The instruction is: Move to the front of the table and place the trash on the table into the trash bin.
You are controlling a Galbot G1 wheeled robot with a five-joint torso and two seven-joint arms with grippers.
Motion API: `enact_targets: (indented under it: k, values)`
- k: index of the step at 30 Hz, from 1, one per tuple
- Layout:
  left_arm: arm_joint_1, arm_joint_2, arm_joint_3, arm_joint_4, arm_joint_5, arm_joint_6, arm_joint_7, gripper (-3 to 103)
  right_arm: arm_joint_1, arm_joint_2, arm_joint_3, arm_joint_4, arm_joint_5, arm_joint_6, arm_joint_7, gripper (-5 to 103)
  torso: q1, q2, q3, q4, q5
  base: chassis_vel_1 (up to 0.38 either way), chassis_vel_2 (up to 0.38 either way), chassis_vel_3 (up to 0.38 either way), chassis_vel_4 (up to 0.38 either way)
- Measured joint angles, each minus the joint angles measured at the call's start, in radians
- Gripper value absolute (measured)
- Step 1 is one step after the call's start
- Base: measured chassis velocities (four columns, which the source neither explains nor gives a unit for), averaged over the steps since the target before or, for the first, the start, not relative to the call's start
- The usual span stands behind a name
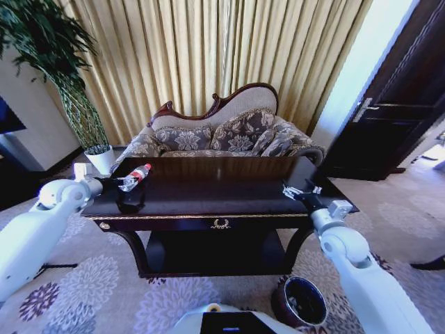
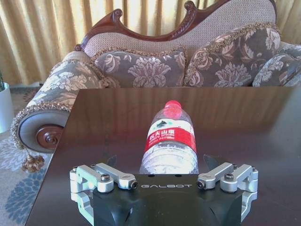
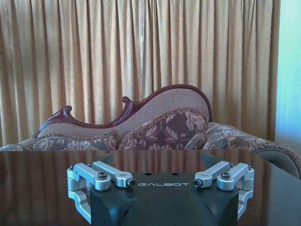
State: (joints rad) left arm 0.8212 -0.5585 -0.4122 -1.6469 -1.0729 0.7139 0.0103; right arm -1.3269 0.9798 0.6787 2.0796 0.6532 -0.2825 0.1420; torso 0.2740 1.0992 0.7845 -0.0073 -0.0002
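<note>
- The left gripper sits low over the table at its left end, fingers spread wide to either side of the water bottle. The left wrist view shows the bottle lying on its side with its base between the fingers and its red cap pointing toward the sofa; I cannot tell whether the pads touch it.
- Risk: the bottle is round and rests on glossy wood, so a closing that meets one side first would likely roll or skid it sideways along the tabletop.
- Risk: it looks thin-walled and crumpled, so a hard squeeze could buckle it and let it slip out during the carry.
- Risk: the grip would land near the base, leaving the capped end hanging out; it may droop or twist once lifted.
- Edges: the bottle lies near the table's left end, with bare tabletop between its cap and the sofa-side edge. A sideways nudge has less margin than a push forward.
- The right gripper hovers at the table's right end, fingers spread and holding nothing, well apart from the bottle.
- The trash bin stands on the carpet below the table's right front corner, beside the right arm. The carry from the left end must cross the front edge, and the right arm crowds the route to the bin.
</note>
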Motion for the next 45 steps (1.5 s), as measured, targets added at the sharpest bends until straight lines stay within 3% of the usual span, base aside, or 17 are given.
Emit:
enact_targets:
  k: [9, 12, 14, 15, 18, 20, 23, 28, 36, 39, 43, 44, 45]
  values:
    - [-0.007, -0.013, 0.010, 0.020, 0.019, 0.000, 0.018, 103, 0.014, 0.000, -0.007, -0.013, 0.000, 0.000, 0.000, 100, 0.000, 0.000, 0.000, -0.0002, -0.0001, 0.000, 0.000, 0.000, 0.000]
    - [-0.018, -0.019, 0.023, 0.028, 0.019, 0.000, 0.016, 88, 0.021, -0.007, -0.012, -0.014, 0.002, 0.001, 0.000, 100, 0.000, 0.000, 0.000, -0.0001, 0.0000, 0.000, 0.000, 0.000, 0.000]
    - [-0.020, -0.020, 0.025, 0.029, 0.019, 0.000, 0.014, 88, 0.023, -0.008, -0.013, -0.015, 0.003, 0.002, 0.000, 100, 0.000, 0.000, 0.000, -0.0001, 0.0000, 0.000, 0.000, 0.000, 0.000]
    - [-0.024, -0.025, 0.027, 0.032, 0.019, 0.000, 0.009, 77, 0.026, -0.009, -0.016, -0.019, 0.003, 0.002, 0.000, 100, 0.000, 0.000, 0.000, -0.0001, 0.0000, 0.000, 0.000, 0.000, 0.000]
    - [-0.024, -0.026, 0.028, 0.032, 0.018, 0.000, 0.007, 72, 0.029, -0.011, -0.018, -0.022, 0.003, 0.002, 0.000, 100, 0.000, 0.000, 0.000, -0.0001, 0.0000, 0.000, 0.000, 0.000, 0.000]
    - [-0.024, -0.026, 0.028, 0.032, 0.018, -0.001, 0.007, 60, 0.030, -0.011, -0.019, -0.024, 0.003, 0.003, 0.000, 100, 0.000, 0.000, 0.000, 0.0000, 0.0002, 0.000, 0.000, 0.000, 0.000]
    - [-0.022, -0.025, 0.025, 0.032, 0.018, -0.002, 0.008, 53, 0.030, -0.011, -0.019, -0.025, 0.003, 0.004, 0.000, 100, 0.000, 0.000, 0.000, -0.0001, 0.0002, 0.000, 0.000, 0.000, 0.000]
    - [-0.017, -0.023, 0.020, 0.026, 0.018, -0.002, 0.007, 40, 0.026, -0.011, -0.016, -0.025, 0.002, 0.005, 0.001, 100, 0.000, 0.000, 0.000, -0.0001, 0.0000, 0.000, 0.000, 0.000, 0.000]
    - [0.002, -0.024, -0.012, -0.004, 0.033, -0.003, 0.002, 34, 0.021, -0.021, -0.012, -0.009, 0.011, 0.005, 0.004, 100, 0.000, 0.000, 0.000, 0.0000, -0.0001, 0.000, 0.000, 0.000, 0.000]
    - [0.008, -0.028, -0.023, -0.023, 0.038, -0.031, 0.001, 34, 0.021, -0.030, -0.012, 0.000, 0.025, 0.005, 0.006, 100, 0.000, 0.000, 0.000, 0.0000, -0.0001, 0.000, 0.000, 0.000, 0.000]
    - [0.027, -0.031, -0.031, -0.067, 0.138, -0.194, 0.005, 34, 0.033, -0.067, -0.037, 0.029, 0.096, 0.005, 0.032, 100, 0.000, 0.000, 0.000, -0.0002, -0.0001, 0.000, 0.000, 0.000, 0.000]
    - [0.027, -0.031, -0.031, -0.067, 0.138, -0.194, 0.005, 34, 0.033, -0.067, -0.037, 0.029, 0.096, 0.005, 0.032, 100, 0.000, 0.000, 0.000, -0.0002, -0.0001, 0.000, 0.000, 0.000, 0.000]
    - [0.035, -0.031, -0.025, -0.084, 0.246, -0.314, 0.012, 34, 0.052, -0.086, -0.060, 0.038, 0.133, 0.003, 0.041, 100, 0.000, 0.000, 0.000, -0.0001, 0.0002, 0.000, 0.000, 0.000, 0.000]
